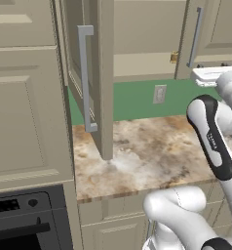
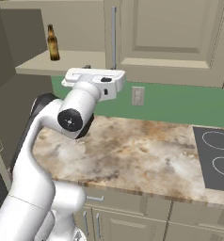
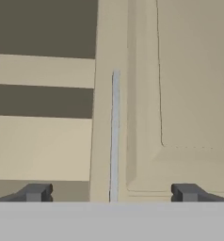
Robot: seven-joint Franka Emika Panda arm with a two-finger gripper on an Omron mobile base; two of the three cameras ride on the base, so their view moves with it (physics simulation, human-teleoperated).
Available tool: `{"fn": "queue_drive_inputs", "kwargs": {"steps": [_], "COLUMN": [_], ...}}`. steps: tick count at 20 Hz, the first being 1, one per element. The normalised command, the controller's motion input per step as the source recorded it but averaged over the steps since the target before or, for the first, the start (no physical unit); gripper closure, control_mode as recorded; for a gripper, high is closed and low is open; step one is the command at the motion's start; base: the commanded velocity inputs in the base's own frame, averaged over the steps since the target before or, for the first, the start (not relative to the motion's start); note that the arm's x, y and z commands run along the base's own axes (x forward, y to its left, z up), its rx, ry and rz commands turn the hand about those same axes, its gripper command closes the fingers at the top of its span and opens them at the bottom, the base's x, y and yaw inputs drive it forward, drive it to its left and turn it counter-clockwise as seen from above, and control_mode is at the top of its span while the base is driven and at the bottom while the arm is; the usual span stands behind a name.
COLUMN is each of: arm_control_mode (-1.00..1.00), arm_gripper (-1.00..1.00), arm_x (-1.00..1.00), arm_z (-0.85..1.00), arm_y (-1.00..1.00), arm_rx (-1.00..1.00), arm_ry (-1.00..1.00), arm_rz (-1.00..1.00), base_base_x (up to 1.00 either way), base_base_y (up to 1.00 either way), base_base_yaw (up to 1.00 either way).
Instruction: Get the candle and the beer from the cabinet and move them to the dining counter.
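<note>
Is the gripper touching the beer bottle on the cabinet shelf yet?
Apart. The right base view shows the beer upright at the shelf's far left, with bare shelf between it and the open gripper.

Amber beer (image 2: 52,43) upright on open cabinet (image 2: 62,63) shelf; candle (image 1: 174,57) beside door.

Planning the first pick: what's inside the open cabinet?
The beer stands upright on the cabinet shelf. The candle sits at the shelf's right end, partly covered by the door.

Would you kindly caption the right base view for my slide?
Beer bottle on the open cabinet shelf; white arm raised over the marbled worktop.
</note>
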Motion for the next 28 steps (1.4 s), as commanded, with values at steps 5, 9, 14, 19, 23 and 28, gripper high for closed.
{"fn": "queue_drive_inputs", "kwargs": {"steps": [5, 9, 14, 19, 23, 28], "arm_control_mode": [-1.00, -1.00, -1.00, -1.00, -1.00, -1.00], "arm_gripper": [-1.00, -1.00, -1.00, -1.00, -1.00, -1.00], "arm_x": [0.34, 0.34, 0.40, 0.40, 0.33, 0.27], "arm_z": [0.00, 0.00, 0.00, 0.05, 0.04, 0.08], "arm_y": [-0.04, 0.00, 0.00, -0.07, -0.13, -0.11], "arm_rx": [0.00, 0.00, 0.00, 0.00, 0.00, 0.00], "arm_ry": [0.00, 0.00, 0.00, 0.00, 0.00, 0.00], "arm_rz": [0.00, 0.00, 0.00, 0.00, 0.00, 0.00], "base_base_x": [0.00, 0.00, 0.00, 0.00, 0.00, 0.00], "base_base_y": [0.00, 0.00, 0.00, 0.00, 0.00, 0.00], "base_base_yaw": [0.00, 0.00, 0.00, 0.00, 0.00, 0.00]}}
